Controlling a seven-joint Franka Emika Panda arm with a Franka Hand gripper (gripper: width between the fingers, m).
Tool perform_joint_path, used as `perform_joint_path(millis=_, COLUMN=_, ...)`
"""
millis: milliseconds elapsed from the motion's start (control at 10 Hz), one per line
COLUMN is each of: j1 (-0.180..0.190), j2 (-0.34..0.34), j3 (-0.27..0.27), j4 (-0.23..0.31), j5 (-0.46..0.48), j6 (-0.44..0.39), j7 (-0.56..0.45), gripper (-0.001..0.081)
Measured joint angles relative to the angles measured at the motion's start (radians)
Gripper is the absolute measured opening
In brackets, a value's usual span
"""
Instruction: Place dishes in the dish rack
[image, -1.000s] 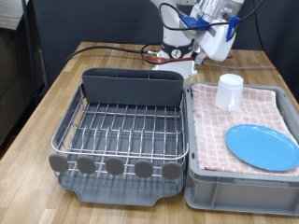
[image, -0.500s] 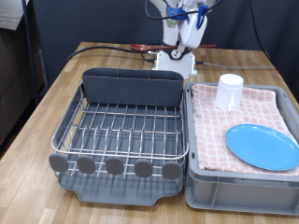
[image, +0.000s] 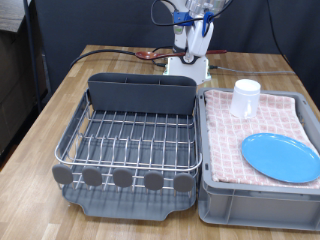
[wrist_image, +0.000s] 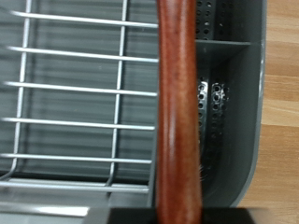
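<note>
The gripper (image: 198, 40), closed on the spoon (wrist_image: 178, 112), hovered above the rack's caddy (wrist_image: 229, 103); lowering it called for alignment with a compartment

exterior view high front-on, wrist view close above shared dish rack (image: 130, 135)

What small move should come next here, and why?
Probably a short descent toward the caddy. The wrist view shows the spoon running up from the end effector, with the caddy's slots and the rack wires behind it. In the exterior view the end effector hangs high beyond the rack, so the spoon likely has to come down before release.
</note>
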Motion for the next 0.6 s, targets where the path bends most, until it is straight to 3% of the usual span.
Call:
perform_joint_path(millis=400, j1=-0.001, j2=-0.001, j3=-0.061, j4=-0.036, j5=0.003, j6=0.075, j7=-0.010, gripper=0.0092)
perform_joint_path(millis=600, j1=0.007, j2=-0.002, j3=-0.111, j4=-0.040, j5=0.056, j6=0.070, j7=-0.056, gripper=0.0092)
